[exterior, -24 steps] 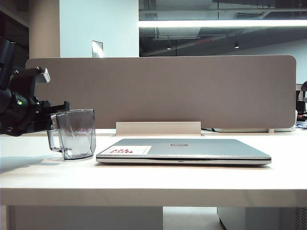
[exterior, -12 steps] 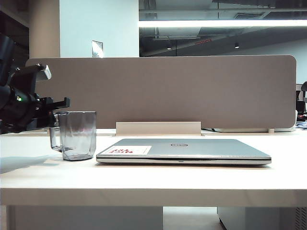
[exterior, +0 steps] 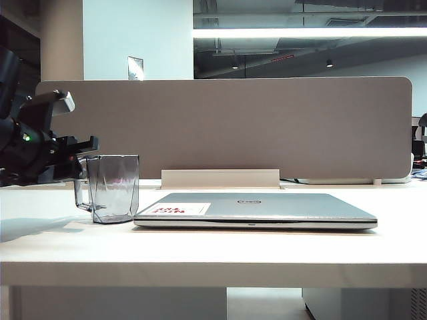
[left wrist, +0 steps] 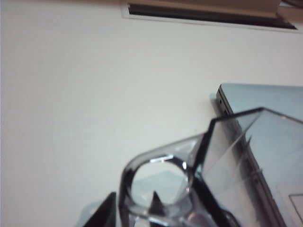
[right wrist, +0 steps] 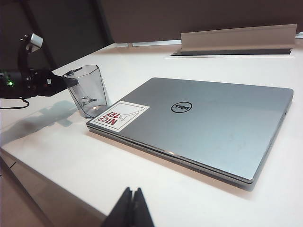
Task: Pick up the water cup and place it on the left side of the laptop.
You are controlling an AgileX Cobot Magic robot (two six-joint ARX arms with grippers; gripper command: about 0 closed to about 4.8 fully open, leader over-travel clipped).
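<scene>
Exterior view: I see one water cup [exterior: 114, 189] standing upright on the table [exterior: 213, 250], just left of the one closed laptop [exterior: 257, 208].
The cup holds nothing I can see. My left gripper [exterior: 80, 155] sits at the cup's handle side by the rim, fingers spread around the loop in the left wrist view. My right gripper [right wrist: 133, 208], well apart on the near side, shows its fingertips pressed together.

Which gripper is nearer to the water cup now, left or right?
Left. The left gripper is at the water cup, by its handle side. The right gripper is far off, past the laptop.
</scene>
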